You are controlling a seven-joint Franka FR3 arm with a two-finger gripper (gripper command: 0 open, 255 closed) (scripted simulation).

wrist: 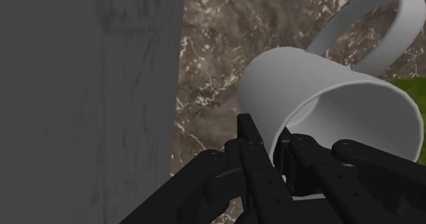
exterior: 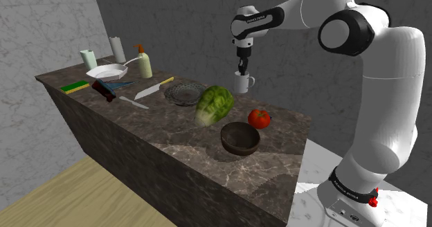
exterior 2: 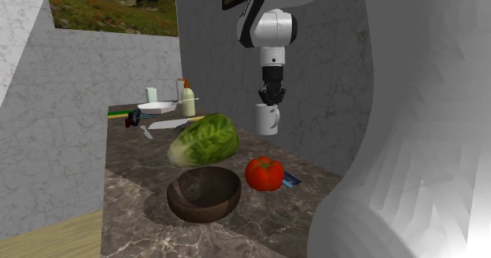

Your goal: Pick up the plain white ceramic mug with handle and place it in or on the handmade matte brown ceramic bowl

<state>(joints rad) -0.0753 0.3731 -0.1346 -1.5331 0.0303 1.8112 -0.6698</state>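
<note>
The white mug (exterior: 243,84) with a handle is held in the air above the back of the dark marble counter (exterior: 180,149), close to the wall. My black gripper (exterior: 241,70) comes down from above and is shut on the mug's rim. In the wrist view one finger (wrist: 254,154) lies outside the mug (wrist: 307,86) wall and the other inside, the handle pointing away. The mug (exterior 2: 267,119) does not touch the counter. The brown bowl (exterior: 240,138) sits empty near the counter's front, well apart from the gripper (exterior 2: 271,99). In the second exterior view the bowl (exterior 2: 204,195) is nearest the camera.
A red tomato (exterior: 259,118) and a green lettuce (exterior: 213,104) lie between mug and bowl. Further toward the shoulder view's left are a grey plate (exterior: 185,93), a knife (exterior: 154,88), a white pan (exterior: 107,72) and a bottle (exterior: 144,63). A grey wall (wrist: 82,86) stands close behind the mug.
</note>
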